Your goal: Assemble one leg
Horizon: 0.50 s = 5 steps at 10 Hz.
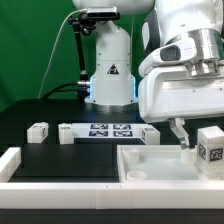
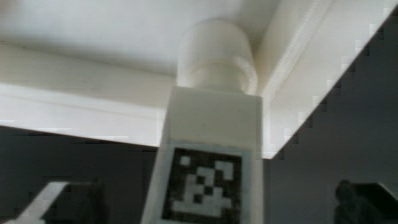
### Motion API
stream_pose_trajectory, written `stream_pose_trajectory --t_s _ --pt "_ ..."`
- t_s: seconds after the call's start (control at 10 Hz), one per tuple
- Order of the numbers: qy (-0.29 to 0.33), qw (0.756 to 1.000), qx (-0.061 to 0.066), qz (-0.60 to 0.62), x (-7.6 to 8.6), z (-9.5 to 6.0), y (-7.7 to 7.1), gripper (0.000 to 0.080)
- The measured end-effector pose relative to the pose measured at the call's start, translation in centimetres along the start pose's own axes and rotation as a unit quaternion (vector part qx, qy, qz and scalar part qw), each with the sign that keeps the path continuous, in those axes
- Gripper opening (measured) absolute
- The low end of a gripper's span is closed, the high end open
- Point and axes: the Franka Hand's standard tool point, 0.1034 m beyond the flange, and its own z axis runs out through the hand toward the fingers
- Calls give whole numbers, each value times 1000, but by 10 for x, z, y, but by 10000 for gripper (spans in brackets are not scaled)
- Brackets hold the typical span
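Observation:
A leg (image 1: 211,146), a small white block with a black-and-white tag, stands upright at the near right corner of the large white square panel (image 1: 160,168). In the wrist view the leg (image 2: 217,150) fills the middle, its rounded end against the panel's corner (image 2: 107,80). My gripper (image 1: 200,138) is above and around the leg. Its dark fingers (image 2: 54,203) stand wide apart on either side of the leg without touching it, so the gripper (image 2: 210,205) is open.
The marker board (image 1: 105,131) lies behind the panel. One loose leg (image 1: 38,130) sits at the exterior view's left and another (image 1: 150,134) next to the marker board. A white bar (image 1: 10,160) lies at the front left. The robot's base (image 1: 108,70) stands at the back.

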Motion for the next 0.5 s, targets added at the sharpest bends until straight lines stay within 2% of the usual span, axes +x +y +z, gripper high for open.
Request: stream_pose_trajectory --t_s 0.1,0.3,0.5 --pt "0 1000 0 0 0 0 0 648" --pt "-10 1000 2 -1 10 -15 1 649" --pt "-36 999 7 -5 17 -20 4 649"
